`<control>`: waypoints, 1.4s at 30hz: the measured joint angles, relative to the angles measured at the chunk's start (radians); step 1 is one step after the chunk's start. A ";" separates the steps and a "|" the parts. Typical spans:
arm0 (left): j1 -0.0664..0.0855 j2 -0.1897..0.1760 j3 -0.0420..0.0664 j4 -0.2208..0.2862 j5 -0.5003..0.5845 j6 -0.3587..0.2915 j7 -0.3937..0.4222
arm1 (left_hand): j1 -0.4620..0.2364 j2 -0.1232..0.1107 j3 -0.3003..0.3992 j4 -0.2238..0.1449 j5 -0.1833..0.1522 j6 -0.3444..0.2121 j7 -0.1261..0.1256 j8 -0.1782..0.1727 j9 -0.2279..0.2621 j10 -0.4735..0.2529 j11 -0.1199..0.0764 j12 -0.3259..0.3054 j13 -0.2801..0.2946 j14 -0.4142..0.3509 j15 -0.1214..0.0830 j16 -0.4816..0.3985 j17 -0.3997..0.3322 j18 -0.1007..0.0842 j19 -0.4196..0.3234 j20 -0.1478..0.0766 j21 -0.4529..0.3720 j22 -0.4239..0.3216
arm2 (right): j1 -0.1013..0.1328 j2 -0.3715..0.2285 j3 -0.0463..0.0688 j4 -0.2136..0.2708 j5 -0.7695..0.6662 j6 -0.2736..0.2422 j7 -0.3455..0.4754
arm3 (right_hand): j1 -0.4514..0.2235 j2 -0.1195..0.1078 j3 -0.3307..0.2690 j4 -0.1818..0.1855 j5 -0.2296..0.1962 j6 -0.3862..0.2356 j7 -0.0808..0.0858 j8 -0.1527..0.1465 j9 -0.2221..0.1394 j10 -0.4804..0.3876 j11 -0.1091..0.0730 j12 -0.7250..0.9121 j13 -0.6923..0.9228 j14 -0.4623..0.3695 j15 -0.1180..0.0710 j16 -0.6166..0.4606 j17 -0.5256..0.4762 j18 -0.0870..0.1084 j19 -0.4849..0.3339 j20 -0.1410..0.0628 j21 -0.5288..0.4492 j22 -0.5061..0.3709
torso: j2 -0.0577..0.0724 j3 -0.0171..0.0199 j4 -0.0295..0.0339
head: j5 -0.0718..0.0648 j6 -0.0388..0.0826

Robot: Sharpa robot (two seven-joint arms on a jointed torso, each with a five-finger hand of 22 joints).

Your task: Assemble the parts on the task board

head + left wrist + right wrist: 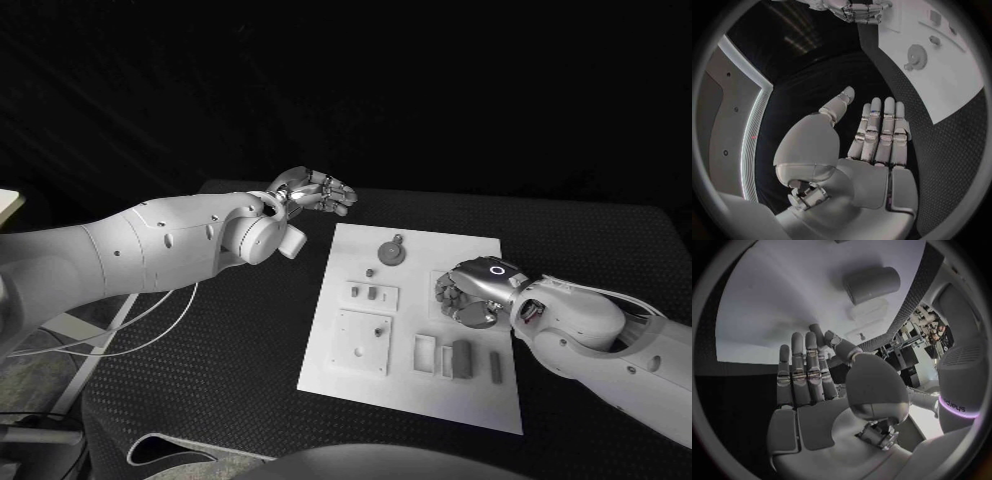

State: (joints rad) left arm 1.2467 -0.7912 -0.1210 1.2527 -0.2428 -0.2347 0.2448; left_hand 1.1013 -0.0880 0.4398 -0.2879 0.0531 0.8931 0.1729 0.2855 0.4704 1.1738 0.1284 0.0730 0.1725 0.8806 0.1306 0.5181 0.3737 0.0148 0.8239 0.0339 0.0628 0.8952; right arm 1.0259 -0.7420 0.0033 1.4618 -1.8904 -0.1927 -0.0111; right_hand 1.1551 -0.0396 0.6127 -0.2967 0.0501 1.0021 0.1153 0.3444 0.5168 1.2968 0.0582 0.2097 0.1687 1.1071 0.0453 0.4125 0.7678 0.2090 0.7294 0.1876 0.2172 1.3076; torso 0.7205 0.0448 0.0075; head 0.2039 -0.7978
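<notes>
A: What does the head view show of the task board [415, 385]?
B: A white rectangular plate lying flat in the middle of the black surface [216, 400], its long axis running away from the robot.

A: And the parts?
B: Small grey pieces. A round gear-like disc [391, 251] sits near the far end; two short pegs [372, 292] stand in a small block below it; a square plate [362, 341] lies toward the near left; several open frames and bars [457, 358] lie in a row at the near right.

A: Where is the left hand [310, 190]?
B: Beyond the board's far left corner, over the black surface. In the left wrist view the left hand [873, 135] has its fingers extended side by side, the thumb set apart, and holds nothing; the gear-like disc [915, 54] lies on the board beyond it.

A: The right hand [470, 295]?
B: Over the board's right half, beside the pegs and above the bars. In the right wrist view its fingers [804, 370] reach out straight above the white plate, with a small grey peg between them and the thumb; a grey cylinder [871, 284] lies on the board beyond the fingertips.
</notes>
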 measured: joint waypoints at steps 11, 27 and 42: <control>0.000 -0.002 0.000 -0.001 0.000 0.000 0.000 | 0.000 0.000 0.000 0.000 0.000 0.000 0.000 0.000 0.000 0.000 0.000 0.000 0.000 0.000 0.000 0.000 0.001 0.000 0.000 0.000 0.000 0.000 | -0.001 -0.008 0.000 0.019 -0.006 -0.026 -0.016 | 0.009 0.008 -0.001 -0.001 -0.001 0.002 0.002 0.005 0.000 0.007 -0.003 0.004 0.007 0.003 -0.003 0.000 0.007 0.000 0.009 0.002 0.000 0.000 | 0.000 0.0004 -0.0003 | 0.004 -0.002; 0.000 0.001 0.000 -0.005 0.000 0.000 0.000 | 0.000 0.000 0.000 0.000 0.000 0.000 0.000 0.000 0.000 0.000 0.000 0.000 0.000 0.000 0.000 0.000 0.002 0.000 0.000 0.000 0.000 -0.001 | 0.016 -0.035 0.028 0.126 0.048 -0.065 -0.016 | 0.010 0.009 -0.002 -0.001 -0.001 0.006 -0.004 0.004 0.000 0.008 -0.001 0.004 0.010 0.003 -0.003 0.000 0.009 0.000 0.016 0.002 0.000 0.000 | 0.000 0.0004 -0.0006 | 0.009 0.003; 0.000 0.009 0.000 -0.002 0.000 0.000 -0.001 | 0.000 0.000 0.000 0.000 0.000 0.000 0.000 0.000 0.000 0.000 0.000 0.000 -0.001 0.000 0.000 0.000 0.004 0.000 0.000 0.000 0.000 -0.003 | 0.011 0.110 -0.007 0.152 0.181 -0.063 0.035 | 0.013 0.012 -0.003 -0.003 -0.001 0.006 -0.004 0.000 0.000 0.008 -0.001 0.004 0.014 0.003 -0.003 0.000 0.011 0.000 0.016 0.002 -0.010 0.000 | 0.000 -0.0009 0.0000 | 0.004 0.007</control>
State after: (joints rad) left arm 1.2467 -0.7825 -0.1209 1.2507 -0.2427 -0.2347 0.2443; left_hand 1.1012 -0.0880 0.4398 -0.2879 0.0531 0.8931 0.1729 0.2855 0.4701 1.1738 0.1284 0.0730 0.1720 0.8806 0.1306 0.5181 0.3775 0.0148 0.8239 0.0339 0.0628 0.8925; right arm 1.0373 -0.6323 -0.0032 1.6134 -1.7090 -0.2559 0.0243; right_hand 1.1679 -0.0276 0.6100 -0.2993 0.0492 1.0077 0.1113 0.3447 0.5170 1.3047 0.0574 0.2133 0.1827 1.1105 0.0419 0.4124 0.7790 0.2090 0.7454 0.1892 0.2071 1.3076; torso 0.7208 0.0439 0.0075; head 0.2077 -0.7912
